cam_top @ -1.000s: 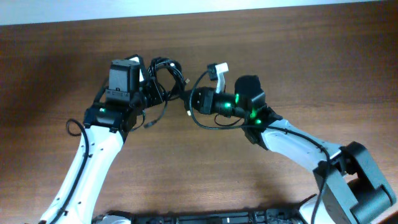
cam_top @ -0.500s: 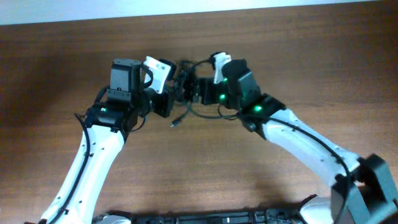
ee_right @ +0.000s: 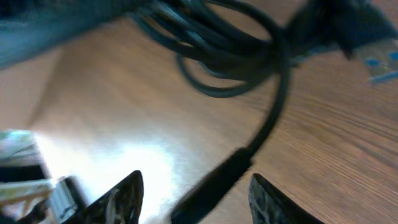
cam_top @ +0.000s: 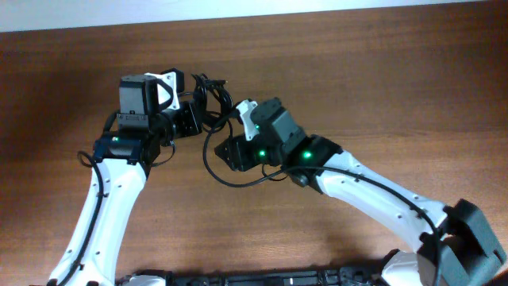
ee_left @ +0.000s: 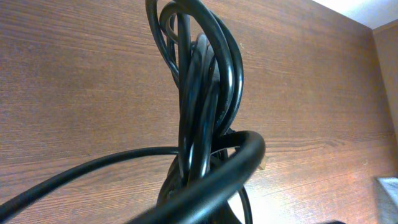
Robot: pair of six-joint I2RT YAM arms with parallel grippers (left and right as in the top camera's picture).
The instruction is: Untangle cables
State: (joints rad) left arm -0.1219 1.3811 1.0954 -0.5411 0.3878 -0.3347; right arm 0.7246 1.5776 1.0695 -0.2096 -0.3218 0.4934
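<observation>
The cables [cam_top: 209,98] form a black knotted bundle held up at the back middle of the table. My left gripper [cam_top: 190,119] is shut on that bundle. In the left wrist view the cables [ee_left: 202,93] run down the middle of the frame and hide the fingers. One strand loops down [cam_top: 216,173] over the wood toward my right gripper [cam_top: 228,152]. In the right wrist view the right gripper [ee_right: 196,180] stands open. A black plug end [ee_right: 217,177] lies between its fingertips [ee_right: 127,194] and touches neither. The bundle [ee_right: 217,56] hangs just beyond.
The brown wooden table [cam_top: 357,71] runs under both arms. A pale wall strip [cam_top: 238,8] borders its far edge. A black rail [cam_top: 238,280] sits at the near edge. A blue-tipped plug [ee_right: 379,68] shows at the right of the right wrist view.
My right gripper was shut and is now open. It went up to the bundle, then came back toward the near side. My left gripper stayed in place with the bundle.
</observation>
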